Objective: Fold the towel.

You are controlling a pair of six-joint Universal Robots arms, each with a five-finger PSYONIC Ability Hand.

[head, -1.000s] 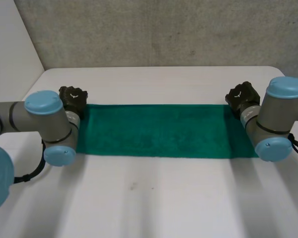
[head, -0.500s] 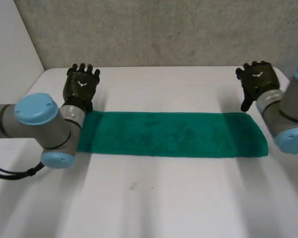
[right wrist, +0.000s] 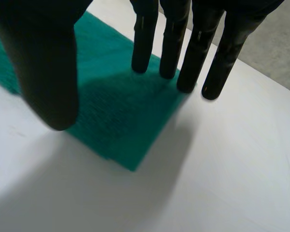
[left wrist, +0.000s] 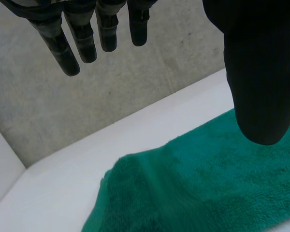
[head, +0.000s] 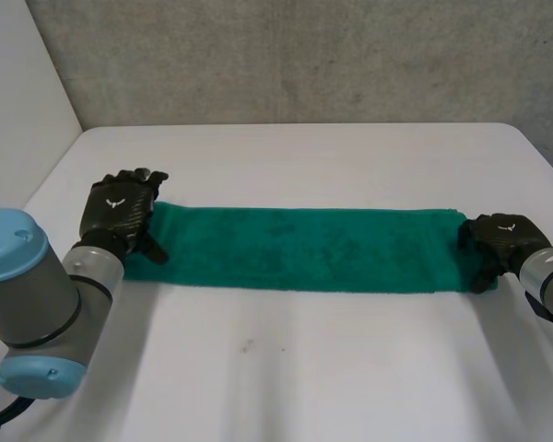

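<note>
- The white table [head: 286, 368] is bare across its near half, with a faint small mark left of centre.
- A grey concrete wall [head: 304, 55] stands behind the table's far edge, and a plain white panel [head: 18, 92] closes the far-left corner.
- The left arm [head: 37, 304] comes in at the near left. The right arm [head: 548, 285] enters at the right edge.
- A green towel [head: 304, 249], folded into a long narrow band, lies flat across the middle of the table and runs left to right between the two hands.
- The right hand [head: 500, 241] is over the towel's right end.
  - In the right wrist view its fingers [right wrist: 142, 43] are straight and side by side, and the thumb is spread well apart.
  - Its fingertips are at the towel's [right wrist: 116, 111] end edge, some over the cloth and some just past it.
  - I cannot tell whether they touch the towel. Nothing is pinched.
- The left hand [head: 118, 210] is at the towel's left end, by its far corner.
  - In the left wrist view its fingers [left wrist: 67, 53] are straight and slightly fanned, and the thumb [left wrist: 258, 72] is held wide.
  - The towel [left wrist: 193, 188] lies below the palm, slightly humped at that end and not grasped.
</note>
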